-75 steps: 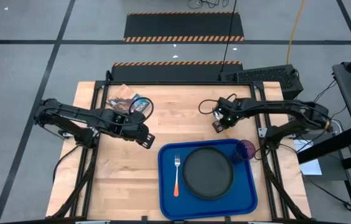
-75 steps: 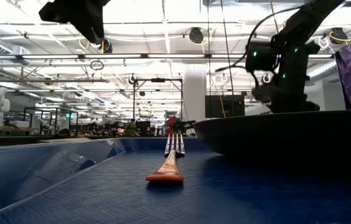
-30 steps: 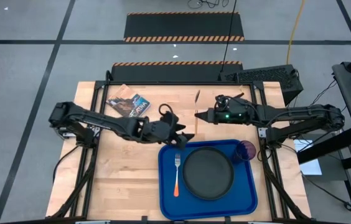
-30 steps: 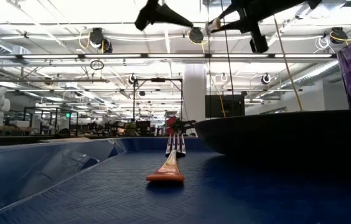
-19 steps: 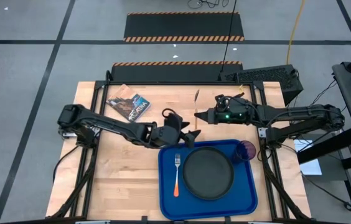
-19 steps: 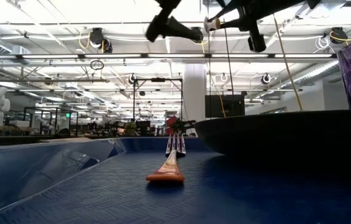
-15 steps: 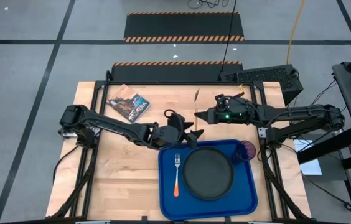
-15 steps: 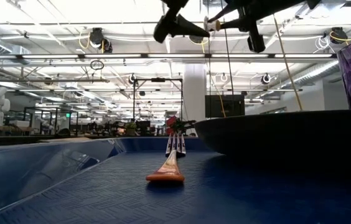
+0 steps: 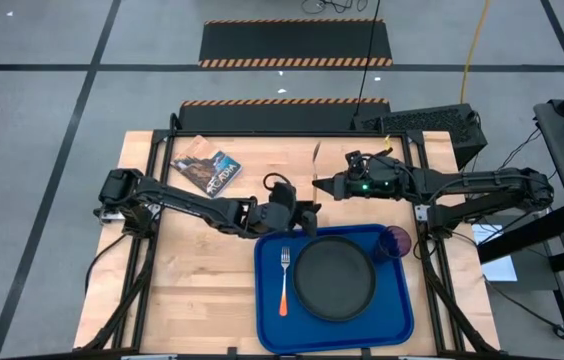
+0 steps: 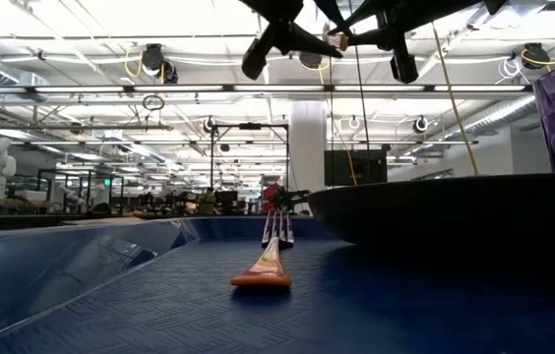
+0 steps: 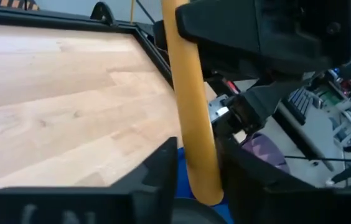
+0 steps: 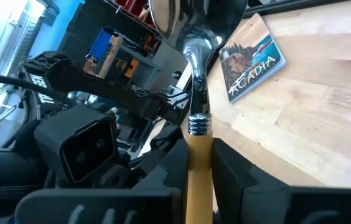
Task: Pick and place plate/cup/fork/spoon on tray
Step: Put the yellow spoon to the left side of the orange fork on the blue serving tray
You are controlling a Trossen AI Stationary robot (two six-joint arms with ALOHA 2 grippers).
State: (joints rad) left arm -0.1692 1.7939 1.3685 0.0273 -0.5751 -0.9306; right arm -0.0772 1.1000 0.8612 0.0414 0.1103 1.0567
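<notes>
My right gripper (image 9: 320,186) is above the table's middle, just beyond the blue tray's (image 9: 267,300) far rim, and is shut on the spoon (image 9: 316,160). The spoon's silver bowl (image 12: 170,11) points to the far edge. My left gripper (image 9: 309,213) is open, with its fingers close on either side of the yellow handle's free end (image 11: 203,190). The black plate (image 9: 334,277) lies in the tray's middle. The orange-handled fork (image 9: 283,280) lies flat on the tray floor to the plate's left. The purple cup (image 9: 395,242) stands in the tray's far right corner. My right gripper pinches the spoon's yellow handle (image 12: 198,144) between its two fingers, just behind the metal collar. The fingers come level from the table's right and lie across the spoon. The spoon is level and clear of the table. My left gripper: I cannot tell whether its fingers (image 11: 241,171) touch the handle.
A small "Acadia" booklet (image 9: 207,168) lies on the wood at the far left. Bare wood (image 9: 202,290) lies left of the tray. Black frame rails edge the table.
My left gripper has gone toward the table's right, along the tray's far rim, has turned, and has brought its fingers around the free end of the spoon's handle. My right gripper has risen with the spoon.
</notes>
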